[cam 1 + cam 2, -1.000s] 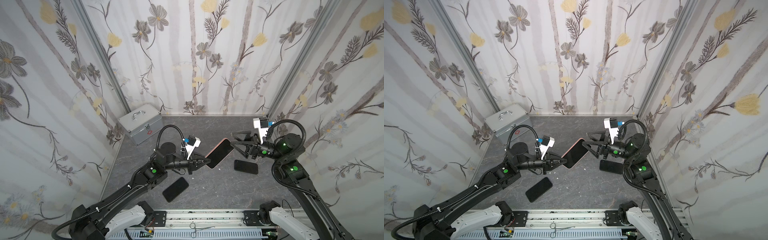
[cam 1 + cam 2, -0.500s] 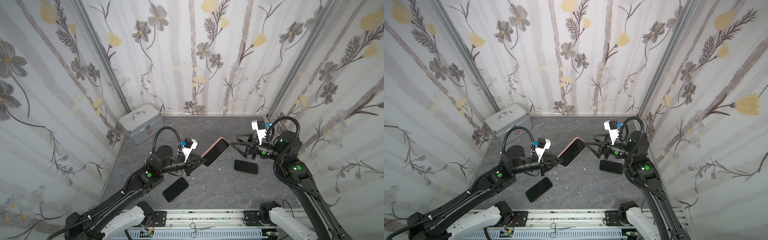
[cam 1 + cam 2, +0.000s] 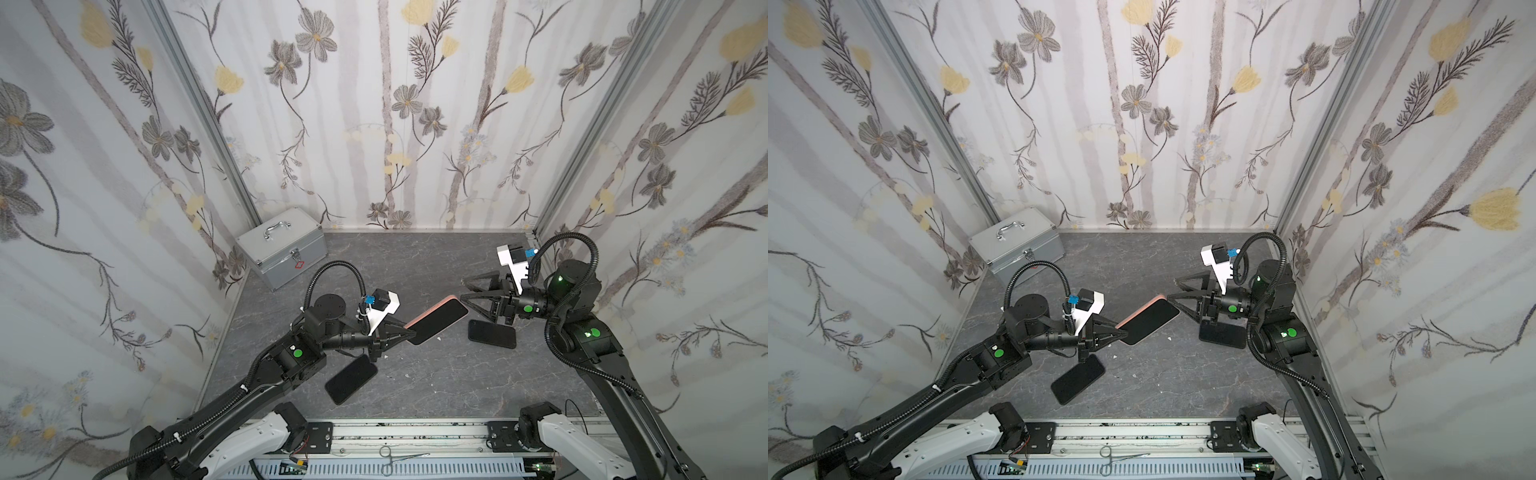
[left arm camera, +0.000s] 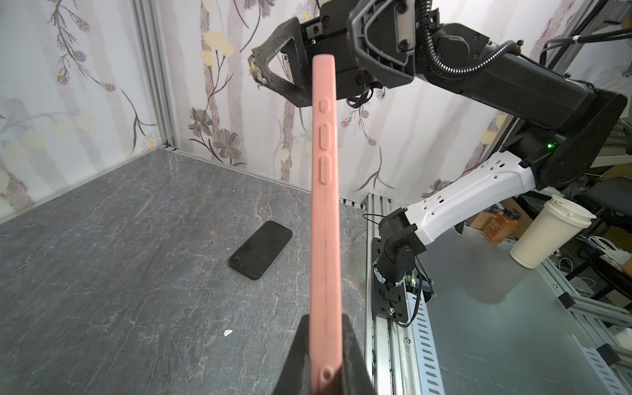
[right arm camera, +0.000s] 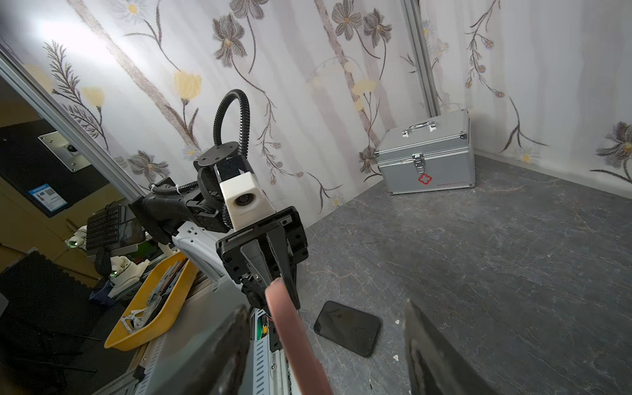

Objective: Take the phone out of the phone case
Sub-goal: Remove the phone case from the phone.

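Grey marbled tabletop (image 3: 415,382) sits between flowered walls, with a silver box (image 3: 282,245) in the far corner as the marker. Well out from that box, above the middle of the surface, the left gripper (image 3: 409,333) is clamped tight on the near end of the pink phone case (image 4: 326,205). It holds the case off the tabletop, tilted up and away from the box, with the phone (image 3: 441,322) seated inside, dark face up. Half a second ago the right gripper (image 3: 462,289) stood clear of the case; now it has come back in. Its jaws, wide but narrower than before, straddle the end farthest from the box. The right wrist view shows the pink edge between the fingers, close to one; contact I cannot confirm. My reading: the phone is not out yet, and the right arm is setting up to pinch or pry that end while the left braces. Loose black handsets (image 3: 351,379) lie flat, well away from the box.
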You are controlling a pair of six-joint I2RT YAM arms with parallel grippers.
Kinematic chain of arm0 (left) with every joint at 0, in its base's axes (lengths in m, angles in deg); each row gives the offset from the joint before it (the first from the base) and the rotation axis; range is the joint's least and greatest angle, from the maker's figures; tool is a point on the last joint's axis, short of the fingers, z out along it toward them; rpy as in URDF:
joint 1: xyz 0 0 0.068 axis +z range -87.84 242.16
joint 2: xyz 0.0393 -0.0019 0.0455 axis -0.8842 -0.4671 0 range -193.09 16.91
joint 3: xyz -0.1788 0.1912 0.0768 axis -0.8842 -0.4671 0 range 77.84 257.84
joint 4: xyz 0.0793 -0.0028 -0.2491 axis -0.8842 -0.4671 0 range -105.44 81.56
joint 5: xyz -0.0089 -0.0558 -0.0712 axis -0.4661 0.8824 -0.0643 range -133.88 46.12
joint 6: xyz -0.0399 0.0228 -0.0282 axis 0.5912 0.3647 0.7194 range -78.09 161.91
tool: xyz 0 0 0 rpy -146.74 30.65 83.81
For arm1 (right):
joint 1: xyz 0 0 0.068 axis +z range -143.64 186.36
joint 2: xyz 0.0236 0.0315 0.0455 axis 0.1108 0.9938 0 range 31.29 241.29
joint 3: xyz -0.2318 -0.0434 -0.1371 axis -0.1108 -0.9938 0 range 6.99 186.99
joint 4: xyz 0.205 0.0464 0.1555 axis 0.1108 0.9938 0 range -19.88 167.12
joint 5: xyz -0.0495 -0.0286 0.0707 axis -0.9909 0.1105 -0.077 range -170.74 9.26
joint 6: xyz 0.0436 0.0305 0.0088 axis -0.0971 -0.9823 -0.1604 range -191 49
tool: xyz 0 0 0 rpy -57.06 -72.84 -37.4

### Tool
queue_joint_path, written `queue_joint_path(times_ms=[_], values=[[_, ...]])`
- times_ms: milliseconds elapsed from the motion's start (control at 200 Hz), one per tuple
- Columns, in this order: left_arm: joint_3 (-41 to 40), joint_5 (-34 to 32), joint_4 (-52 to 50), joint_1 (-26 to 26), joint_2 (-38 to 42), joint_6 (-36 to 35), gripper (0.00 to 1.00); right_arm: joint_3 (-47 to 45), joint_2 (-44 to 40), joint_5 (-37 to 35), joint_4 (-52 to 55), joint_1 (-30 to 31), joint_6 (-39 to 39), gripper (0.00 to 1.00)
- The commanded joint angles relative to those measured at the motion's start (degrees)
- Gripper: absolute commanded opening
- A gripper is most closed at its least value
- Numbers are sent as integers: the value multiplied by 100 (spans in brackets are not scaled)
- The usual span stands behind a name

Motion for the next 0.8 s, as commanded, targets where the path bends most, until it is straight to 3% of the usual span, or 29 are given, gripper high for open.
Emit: queue_joint_path(times_ms=[0, 794], values=[[14, 82, 405, -7, 57, -314, 0, 39, 41, 246, -177, 49, -110, 65], [33, -54, 405, -49, 180, -686, 0, -132, 290, 689, -736, 517, -881, 26]])
